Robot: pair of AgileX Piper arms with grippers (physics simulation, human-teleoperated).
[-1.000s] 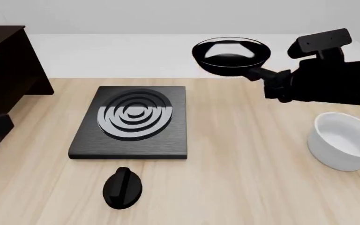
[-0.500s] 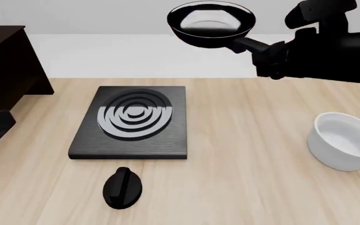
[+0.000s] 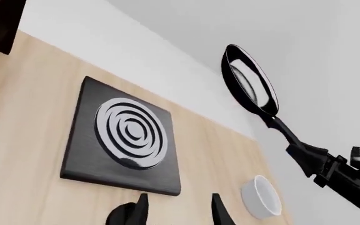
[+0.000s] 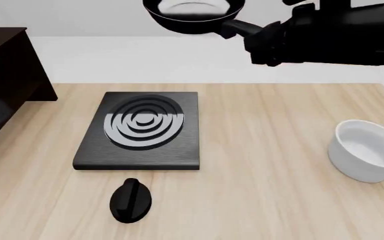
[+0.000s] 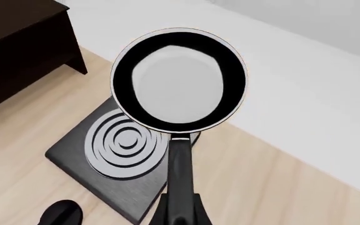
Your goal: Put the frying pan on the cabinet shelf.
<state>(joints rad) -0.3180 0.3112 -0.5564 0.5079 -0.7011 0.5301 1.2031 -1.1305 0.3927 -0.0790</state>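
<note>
Right gripper (image 4: 262, 40) clamped on the handle of the frying pan (image 4: 192, 12), held level high above the plate (image 4: 138, 131); left gripper (image 3: 176, 213) open and empty; keep the pan level while carrying it left over the cabinet shelf (image 4: 2, 70) before lowering.

The frying pan (image 5: 178, 82) fills the middle of the right wrist view, round and black with a pale glossy inside; its long black handle runs back to the right claw (image 5: 178, 213), whose fingers (image 5: 200, 211) close on either side of it at the picture's edge; beneath the pan lies the black square plate (image 5: 114, 157) with silver rings on the pale wooden tabletop (image 5: 280, 183); a small black knob (image 5: 60, 214) sits near the plate; the dark cabinet shelf (image 5: 14, 51) stands well apart from the pan
</note>
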